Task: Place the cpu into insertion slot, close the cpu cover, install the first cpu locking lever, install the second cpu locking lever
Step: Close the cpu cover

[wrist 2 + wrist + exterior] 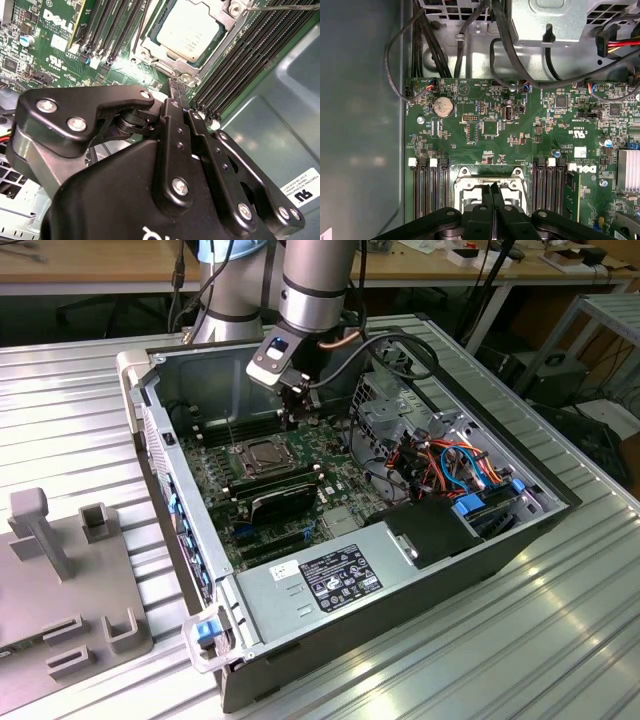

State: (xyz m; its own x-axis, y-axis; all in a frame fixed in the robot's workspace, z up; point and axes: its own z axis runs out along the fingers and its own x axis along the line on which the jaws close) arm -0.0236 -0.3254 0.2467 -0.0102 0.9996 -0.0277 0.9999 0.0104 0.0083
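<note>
The gripper (177, 93) has its two black fingers pressed together with nothing between them. In the second wrist view the tips point down at the rim of the insertion slot (461, 176); whether they touch the metal cannot be told. In the exterior view the arm reaches down into the open computer case (150, 410), the gripper (292, 418) hanging just over the socket area.

And there's the cpu (187, 30), seated in the slot, silver-grey top facing up. The cpu cover (150, 47) lies flat around it, the chip showing through the window. A thin wire lever (280, 7) runs past the socket's far corner, and whether it is latched cannot be told.

Banks of long black memory slots (427, 192) flank the socket on two sides of the green motherboard (490, 145). Nearer the board's edge sits a coin battery (442, 106), with black cables (427, 45) beyond.
</note>
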